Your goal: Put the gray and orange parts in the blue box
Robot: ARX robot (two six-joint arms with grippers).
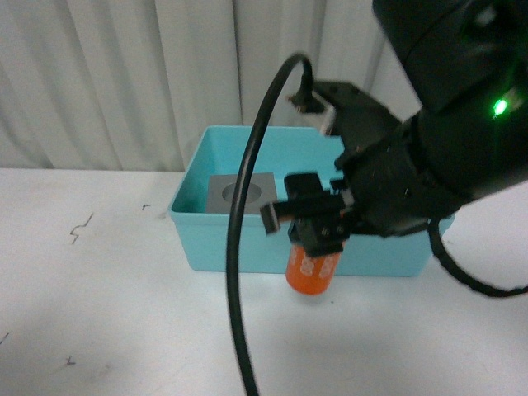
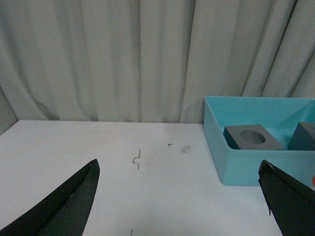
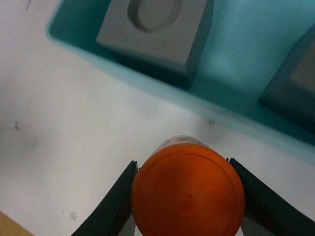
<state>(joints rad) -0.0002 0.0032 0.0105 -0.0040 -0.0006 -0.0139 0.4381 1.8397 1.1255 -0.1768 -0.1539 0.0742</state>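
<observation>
My right gripper [image 1: 318, 235] is shut on the orange cylinder [image 1: 311, 269], which hangs upright above the white table just in front of the blue box's near wall [image 1: 247, 243]. Seen from the right wrist, the cylinder's round end [image 3: 188, 191] fills the gap between both fingers, with the box rim [image 3: 162, 93] just beyond. Inside the box lies a gray cube with a round recess [image 1: 239, 191], [image 2: 253, 137], [image 3: 155, 27], and a second gray cube [image 2: 302, 137], [image 3: 293, 91] beside it. My left gripper [image 2: 179, 196] is open over bare table, left of the box [image 2: 236, 164].
A black cable [image 1: 239, 272] loops down in front of the box in the front view. Pale curtains [image 2: 123, 54] hang behind the white table [image 1: 99, 313]. Small dark marks [image 2: 138, 160] dot the tabletop.
</observation>
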